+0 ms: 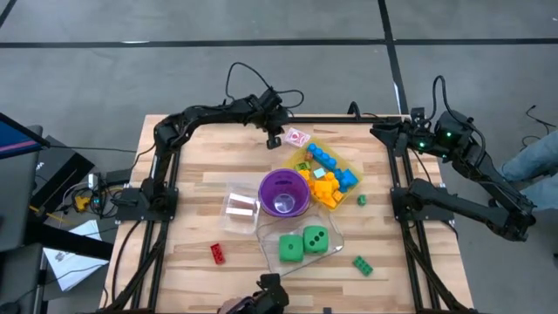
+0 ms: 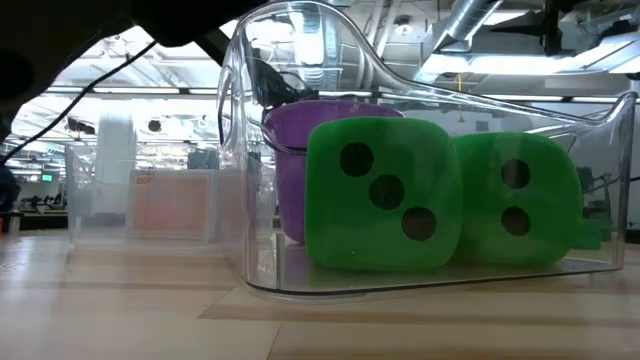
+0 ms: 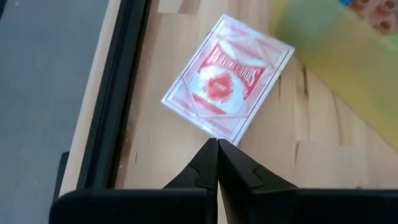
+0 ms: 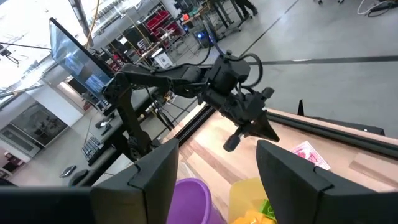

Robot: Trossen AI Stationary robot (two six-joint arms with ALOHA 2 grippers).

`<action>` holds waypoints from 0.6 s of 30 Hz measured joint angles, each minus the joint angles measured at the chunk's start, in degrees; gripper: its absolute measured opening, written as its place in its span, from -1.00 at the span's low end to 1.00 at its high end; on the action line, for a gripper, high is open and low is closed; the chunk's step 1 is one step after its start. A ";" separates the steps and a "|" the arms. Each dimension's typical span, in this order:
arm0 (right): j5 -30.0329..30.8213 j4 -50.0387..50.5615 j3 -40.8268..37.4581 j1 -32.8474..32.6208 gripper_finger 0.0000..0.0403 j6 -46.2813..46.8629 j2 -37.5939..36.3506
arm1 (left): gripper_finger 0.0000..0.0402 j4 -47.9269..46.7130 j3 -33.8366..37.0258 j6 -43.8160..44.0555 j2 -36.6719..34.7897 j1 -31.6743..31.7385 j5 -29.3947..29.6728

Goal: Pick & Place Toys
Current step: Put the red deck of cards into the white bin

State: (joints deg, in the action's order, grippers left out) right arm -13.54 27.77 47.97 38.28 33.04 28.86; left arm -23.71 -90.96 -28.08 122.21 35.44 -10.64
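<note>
From above, with the purple cup (image 1: 283,193) as landmark, the left gripper (image 1: 273,137) hangs over the far edge of the table (image 1: 192,166), beyond the cup and just beside a red-backed card pack (image 1: 298,137). Its fingers are pressed together on nothing. The yellow tray (image 1: 307,152) of small bricks (image 1: 329,171) lies against the cup on its right. The two green dice (image 1: 302,243) sit in a clear tub (image 1: 336,228) on the cup's near side, a red brick (image 1: 217,253) near-left of it, and two green bricks (image 1: 362,265) near-right. The right arm waits folded well off to the cup's right.

At table height, the dice (image 2: 440,196) fill the tub (image 2: 240,180), with the cup (image 2: 290,160) behind them.

Through the left wrist camera, the closed fingertips (image 3: 217,147) point at the card pack's (image 3: 227,81) nearest corner without gripping it.

Through the right wrist camera, the right gripper (image 4: 214,165) has its fingers spread and empty, high up and well to the right of the cup (image 4: 189,196).

I judge no toy is in hand yet; the pick step is only beginning. The left gripper's next move calls for reopening, then travelling toward the cup to a brick.
</note>
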 joint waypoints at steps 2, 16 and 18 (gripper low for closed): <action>-0.03 0.57 0.00 0.00 0.04 0.00 0.00 | -1.00 0.35 0.00 0.00 -0.02 -0.07 0.00; -0.07 0.98 0.00 0.00 0.04 -0.02 0.00 | -1.00 -0.53 0.00 -1.47 -0.02 1.34 -2.51; -0.07 0.98 0.00 0.00 0.04 -0.01 0.00 | -0.99 -0.35 0.00 0.10 -0.07 1.54 -4.21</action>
State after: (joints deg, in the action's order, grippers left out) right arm -13.61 28.75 47.97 38.28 33.03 28.86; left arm -24.06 -90.96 -27.97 122.14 36.98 -14.85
